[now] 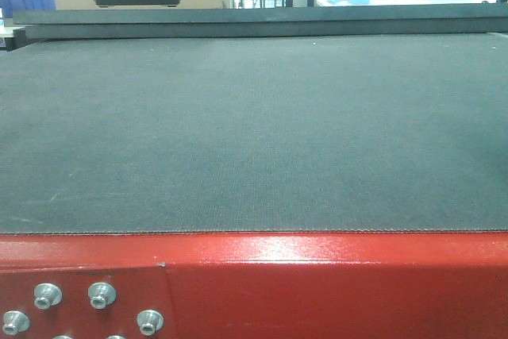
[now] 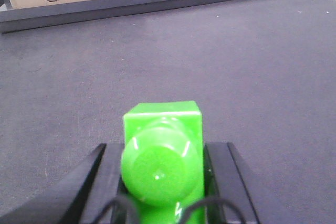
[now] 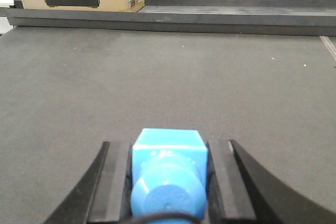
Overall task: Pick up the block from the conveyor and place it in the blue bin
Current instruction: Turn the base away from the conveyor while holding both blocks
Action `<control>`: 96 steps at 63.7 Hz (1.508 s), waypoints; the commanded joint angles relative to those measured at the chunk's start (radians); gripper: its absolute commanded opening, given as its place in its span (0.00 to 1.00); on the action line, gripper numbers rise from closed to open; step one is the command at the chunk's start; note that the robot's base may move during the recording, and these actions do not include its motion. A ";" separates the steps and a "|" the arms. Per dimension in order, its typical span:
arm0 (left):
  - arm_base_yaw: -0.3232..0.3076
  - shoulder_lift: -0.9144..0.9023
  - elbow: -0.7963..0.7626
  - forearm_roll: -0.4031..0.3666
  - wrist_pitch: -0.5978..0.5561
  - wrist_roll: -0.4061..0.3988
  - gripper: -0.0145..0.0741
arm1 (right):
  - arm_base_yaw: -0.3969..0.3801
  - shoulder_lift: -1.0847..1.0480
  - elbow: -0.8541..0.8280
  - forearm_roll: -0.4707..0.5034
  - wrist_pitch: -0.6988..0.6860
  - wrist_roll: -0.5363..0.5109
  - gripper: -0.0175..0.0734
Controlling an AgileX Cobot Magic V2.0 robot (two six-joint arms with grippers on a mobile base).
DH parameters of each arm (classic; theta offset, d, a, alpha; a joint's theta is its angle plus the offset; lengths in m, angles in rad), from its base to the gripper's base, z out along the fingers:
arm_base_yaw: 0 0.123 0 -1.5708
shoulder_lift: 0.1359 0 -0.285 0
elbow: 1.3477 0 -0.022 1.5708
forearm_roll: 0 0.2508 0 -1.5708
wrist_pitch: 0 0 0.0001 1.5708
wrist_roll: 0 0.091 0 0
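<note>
Your right gripper (image 3: 168, 143) is clamped on the blue block (image 3: 169, 153), its round stud facing the wrist camera and the conveyor belt (image 3: 168, 77) stretching beyond it. Your left gripper (image 2: 163, 145) grips a green block (image 2: 164, 124) the same way. In the front view, the red frame (image 1: 333, 275) borders the belt's near edge.
</note>
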 commanded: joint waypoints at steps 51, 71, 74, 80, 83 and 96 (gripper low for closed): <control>-0.006 -0.003 -0.002 -0.001 -0.010 -0.007 0.04 | 0.001 -0.005 -0.008 -0.012 -0.016 0.000 0.01; -0.006 -0.003 -0.002 -0.001 -0.010 -0.007 0.04 | 0.001 -0.005 -0.008 -0.012 -0.016 0.000 0.01; -0.006 -0.003 -0.002 -0.001 -0.010 -0.007 0.04 | 0.001 -0.005 -0.008 -0.012 -0.016 0.000 0.01; -0.006 -0.003 -0.002 -0.001 -0.010 -0.007 0.04 | 0.001 -0.005 -0.008 -0.012 -0.016 0.000 0.01; -0.006 -0.003 -0.002 -0.001 -0.010 -0.007 0.04 | 0.001 -0.005 -0.008 -0.012 -0.016 0.000 0.01; -0.006 -0.003 -0.002 -0.001 -0.010 -0.007 0.04 | 0.001 -0.005 -0.008 -0.012 -0.016 0.000 0.01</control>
